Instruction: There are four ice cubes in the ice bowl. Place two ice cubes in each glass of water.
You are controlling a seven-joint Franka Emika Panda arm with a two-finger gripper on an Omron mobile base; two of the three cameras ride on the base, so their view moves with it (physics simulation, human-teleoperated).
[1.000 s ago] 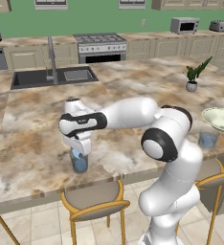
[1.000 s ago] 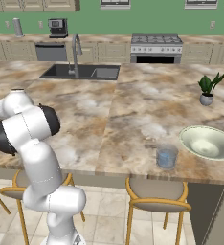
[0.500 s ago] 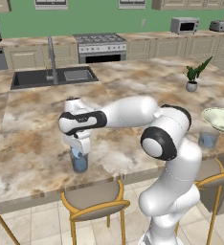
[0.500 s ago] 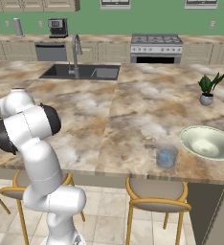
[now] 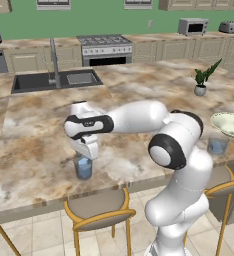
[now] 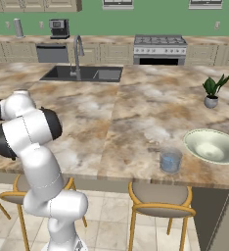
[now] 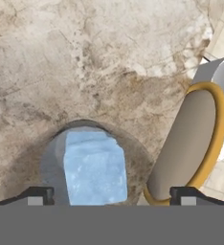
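Hovering unchanged over the glass at lower left, the gripper, fingers wide apart, has ice below it, apparently dropped in.

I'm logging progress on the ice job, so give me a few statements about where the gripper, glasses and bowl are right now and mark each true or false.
1. The gripper hangs right over a glass of water. True.
2. An ice cube sits in that glass. True.
3. The ice bowl stands beside the sink. False: it is at the counter's right end, by the other glass.
4. The fingertips are pressed together. False: they are wide apart.
5. The plant pot lies inside the bowl. False: it stands on the counter behind it.
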